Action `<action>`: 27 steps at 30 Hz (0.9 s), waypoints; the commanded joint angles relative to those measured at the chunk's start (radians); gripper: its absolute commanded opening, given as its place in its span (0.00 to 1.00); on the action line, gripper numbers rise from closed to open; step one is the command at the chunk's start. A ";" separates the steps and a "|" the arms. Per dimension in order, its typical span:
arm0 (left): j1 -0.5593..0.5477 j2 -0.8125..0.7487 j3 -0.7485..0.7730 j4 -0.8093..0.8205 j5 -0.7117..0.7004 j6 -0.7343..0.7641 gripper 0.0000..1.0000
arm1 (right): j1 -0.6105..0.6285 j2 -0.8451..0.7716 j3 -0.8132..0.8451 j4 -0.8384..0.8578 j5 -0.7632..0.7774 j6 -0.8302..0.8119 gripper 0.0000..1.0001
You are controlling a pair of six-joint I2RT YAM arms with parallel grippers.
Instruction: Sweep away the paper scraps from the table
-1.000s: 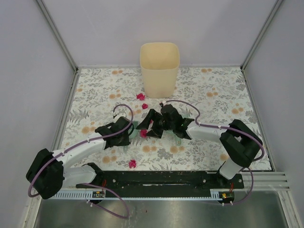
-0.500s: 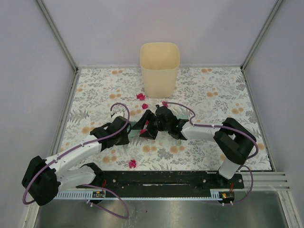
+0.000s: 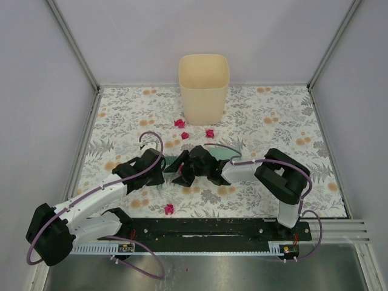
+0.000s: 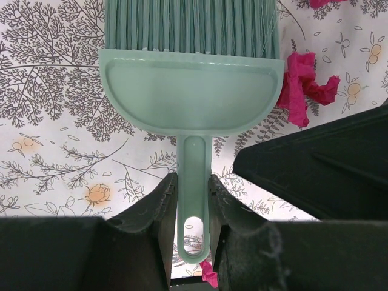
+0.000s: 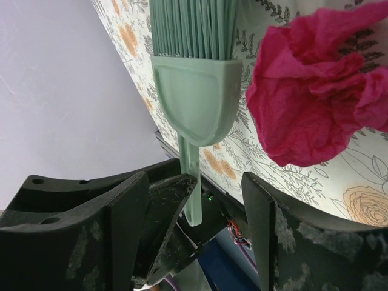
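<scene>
My left gripper (image 4: 194, 188) (image 3: 159, 171) is shut on the thin handle of a green brush (image 4: 191, 91) (image 5: 193, 91), whose bristles are held above the flowered table (image 3: 273, 121). A crumpled magenta paper scrap (image 4: 303, 85) (image 5: 315, 91) lies just right of the brush head. My right gripper (image 5: 197, 179) (image 3: 180, 176) is open, low over the cloth and facing the brush, with that scrap just beyond its fingertips. In the top view that scrap is hidden under the gripper. Other scraps lie near the bin (image 3: 179, 123) (image 3: 185, 135) (image 3: 210, 133), and one (image 3: 169, 208) lies near the front edge.
A beige bin (image 3: 204, 85) stands at the back middle of the table. Metal rails (image 3: 82, 151) frame the cloth and pale walls rise on three sides. The two grippers are almost touching at mid-table, and purple cables loop over both wrists.
My right gripper has slid left and nearer, up against the brush, with its jaws narrowing. That uncovered a scrap near the bin and hid the one by the brush. The left gripper barely moved.
</scene>
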 commanded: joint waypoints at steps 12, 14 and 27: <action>0.014 -0.063 0.051 -0.008 0.023 0.009 0.14 | 0.010 0.076 0.090 0.008 0.135 0.052 0.54; 0.015 -0.069 0.050 -0.011 0.023 0.011 0.14 | 0.010 0.077 0.100 -0.003 0.141 0.050 0.50; 0.018 -0.104 0.046 -0.026 0.036 0.012 0.13 | 0.010 0.088 0.139 -0.020 0.137 0.030 0.24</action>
